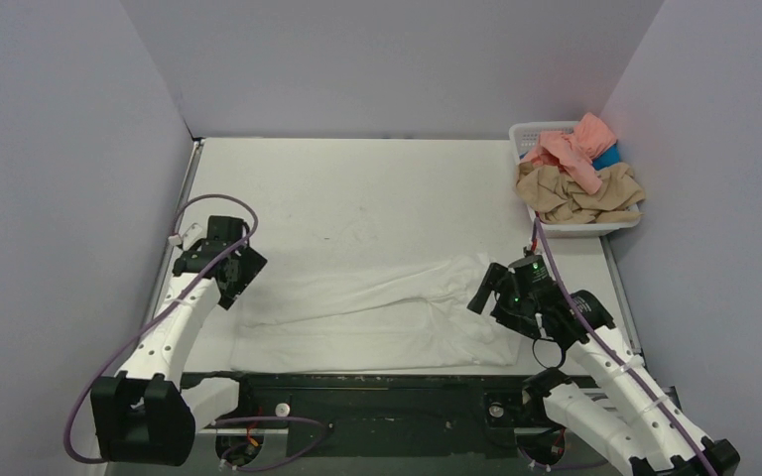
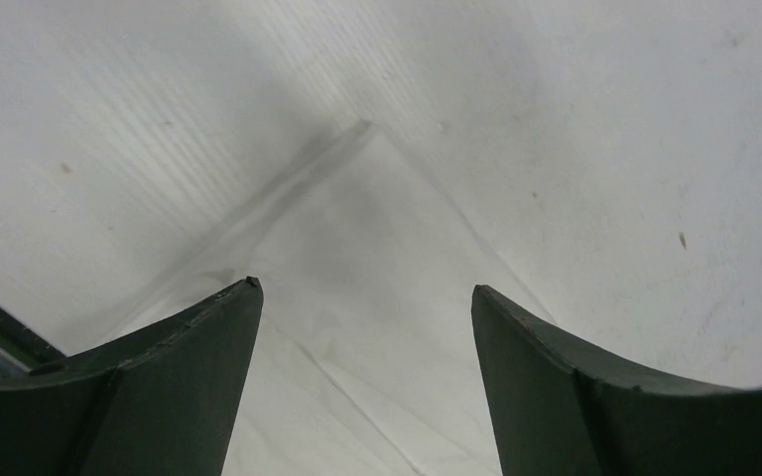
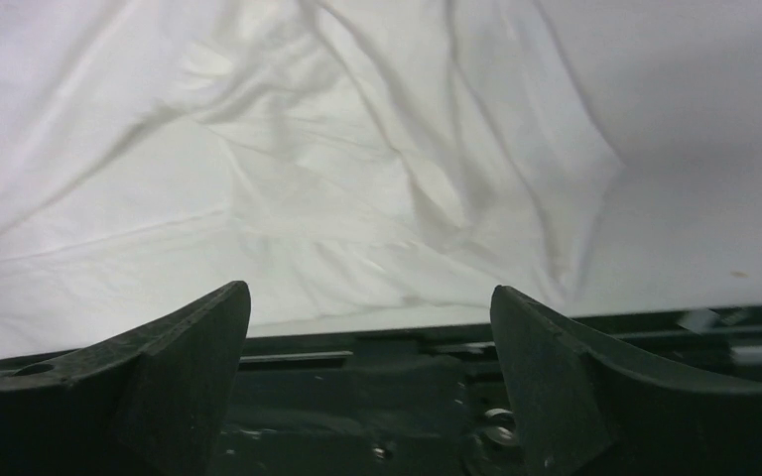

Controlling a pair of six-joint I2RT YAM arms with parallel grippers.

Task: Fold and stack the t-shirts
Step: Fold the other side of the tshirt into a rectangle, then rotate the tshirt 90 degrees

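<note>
The wrist cameras are showing what the top view is not: the left gripper (image 2: 362, 288) is spreading its fingers wide over a corner of the white t-shirt (image 2: 357, 238). The right gripper (image 3: 369, 293) is gaping wide too, holding nothing, facing its rumpled end. That one shirt is lying along the near edge of the white table (image 1: 357, 188). At the far right, a tan t-shirt (image 1: 575, 198), a pink t-shirt (image 1: 577, 144) and a blue t-shirt (image 1: 608, 157) are sitting heaped in one basket (image 1: 528, 130). Grey walls (image 1: 387, 59) are enclosing the table.

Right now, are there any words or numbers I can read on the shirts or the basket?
None. The white t-shirt shows only plain cloth. The basket and the shirts piled in it carry no letters or numbers that I can see.
</note>
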